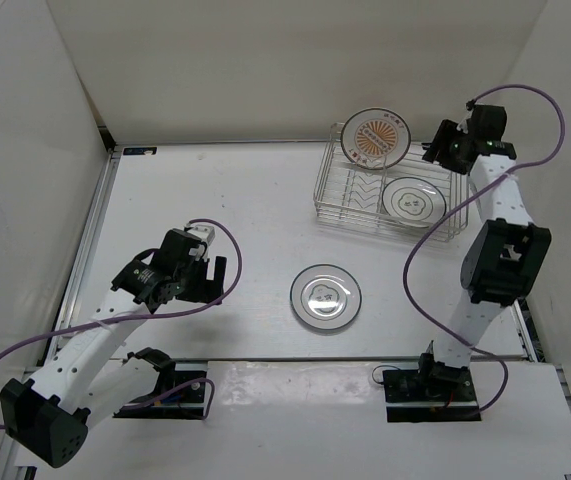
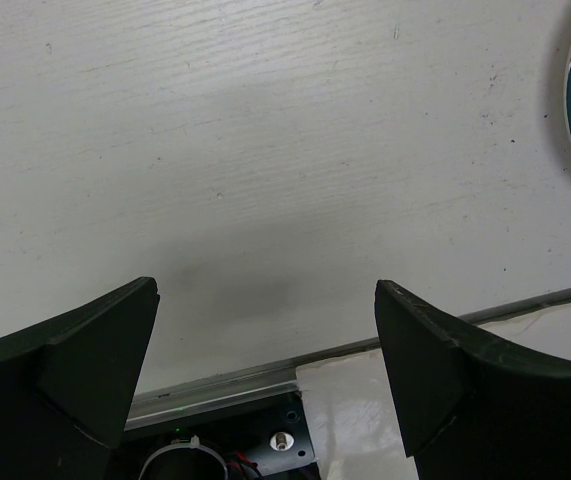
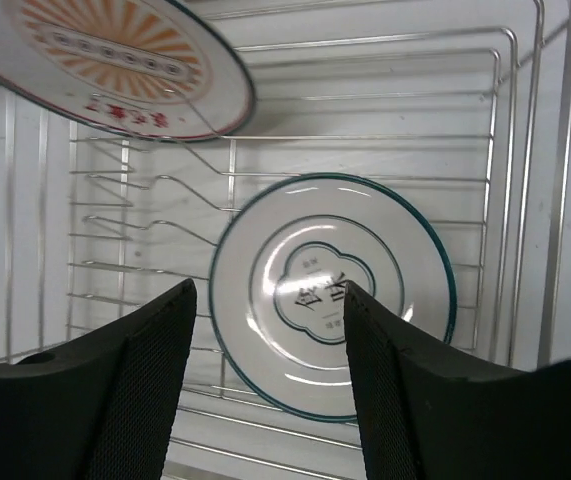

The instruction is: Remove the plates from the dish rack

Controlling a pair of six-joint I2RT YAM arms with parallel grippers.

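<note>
Dividers [image 3: 145, 210] and sunburst plate [image 3: 105, 60] stand beside flat plate [image 3: 305, 255]

I see my left arm [image 1: 95, 345] and right arm [image 1: 505, 200] as white links with black joints, black wedge-shaped fingers [image 2: 65, 370], looped purple cables [image 1: 563, 118], and black bases [image 1: 165, 395] at six o'clock.

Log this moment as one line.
unloaded plate on table | dish rack: sunburst plate leaning, teal-rimmed plate flat | right gripper open, facing teal-rimmed plate | left gripper open, empty

You have one loose plate [image 1: 325, 297] on the table [image 1: 215, 190]. Your dish rack [image 1: 353, 192] holds two: sunburst plate [image 1: 375, 135], ringed plate [image 1: 413, 200].
</note>
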